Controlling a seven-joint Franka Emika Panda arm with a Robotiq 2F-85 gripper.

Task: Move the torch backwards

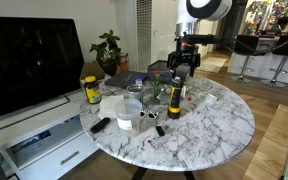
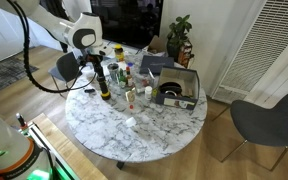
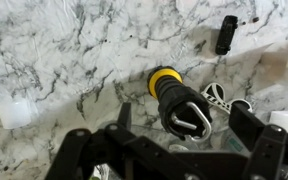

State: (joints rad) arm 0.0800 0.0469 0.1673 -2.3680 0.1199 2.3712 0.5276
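Two fingers spread wide, nothing gripped, flanking the torch from above. Standing upright on the marble table, near a green bottle. Centred like that presumably for a clean squeeze before dragging backwards.

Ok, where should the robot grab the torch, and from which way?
Grab the torch on its dark upper body, above the yellow band, coming straight down from the top. It stands upright on the marble table and is slim, so the open gripper likely fits around it.
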